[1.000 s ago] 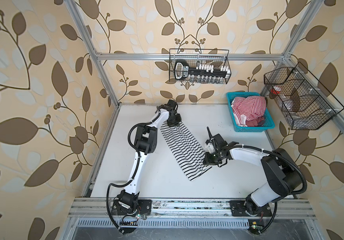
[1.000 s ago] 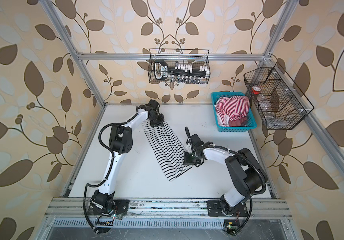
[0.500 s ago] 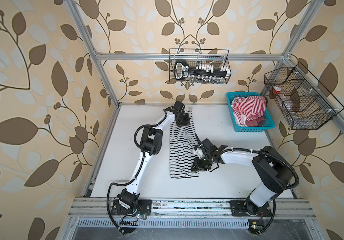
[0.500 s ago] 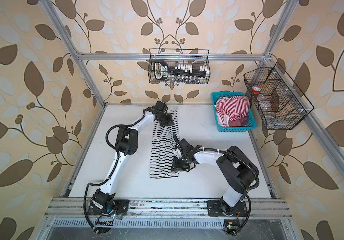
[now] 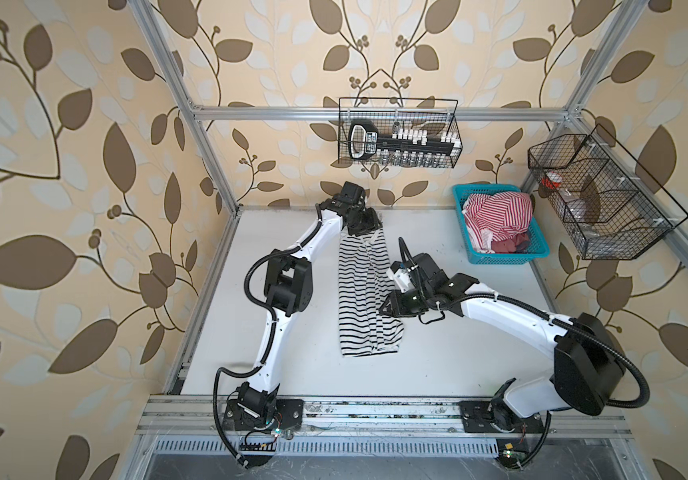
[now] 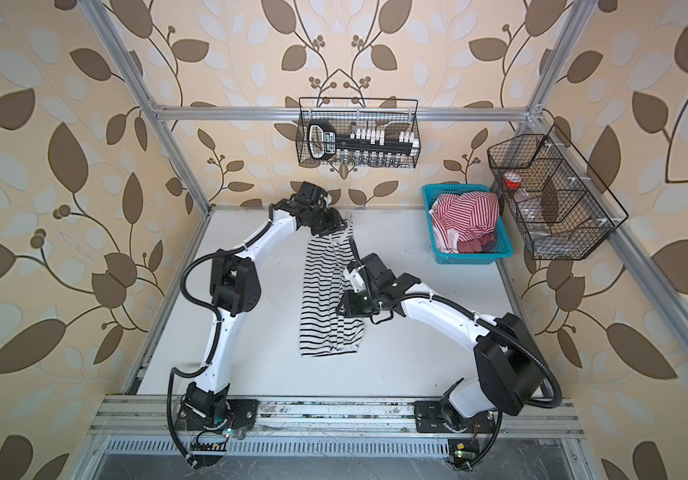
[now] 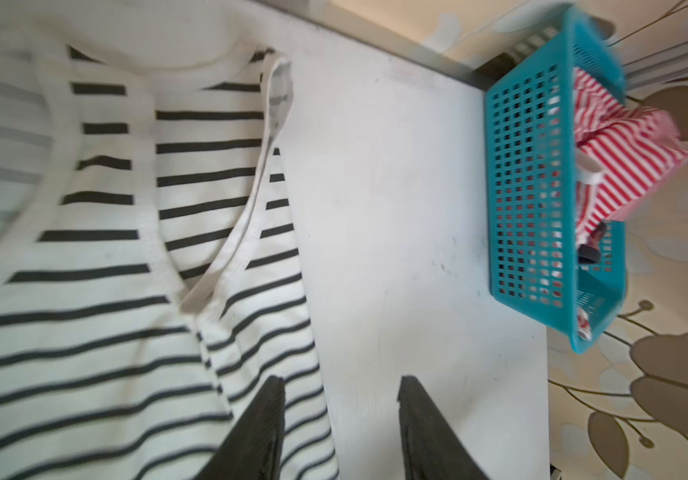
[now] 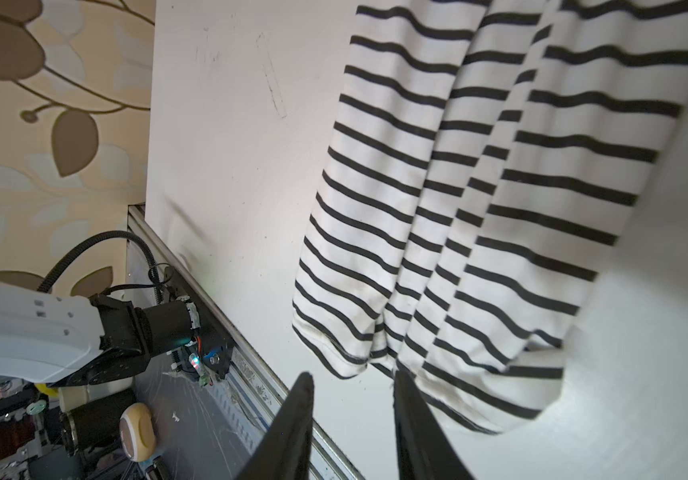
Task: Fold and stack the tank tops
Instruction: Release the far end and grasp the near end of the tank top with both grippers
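Lying on table [image 5: 292, 365]: 1 black-striped top [image 5: 365, 299] | basket [image 5: 500, 259]: 1 red-striped top [image 5: 498, 212]

Top [image 5: 359, 303] on table [image 5: 437, 368] (basket [image 5: 500, 258] behind, right).

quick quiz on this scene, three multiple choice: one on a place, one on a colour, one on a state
1. Where is the red-striped tank top?
A. in the blue basket
B. on the floor
C. pinned to the wall

2. What colour are the stripes on the other tank top, which lies on the table?
A. red
B. black
C. green

3. How do the left gripper's jaws stand?
A. shut on a strap
B. holding the basket
C. apart, gripping nothing

Key:
1 A: it is bunched up inside the basket in both top views.
2 B: the cloth is white with dark bands.
3 C: the left wrist view shows a clear gap between its fingers.
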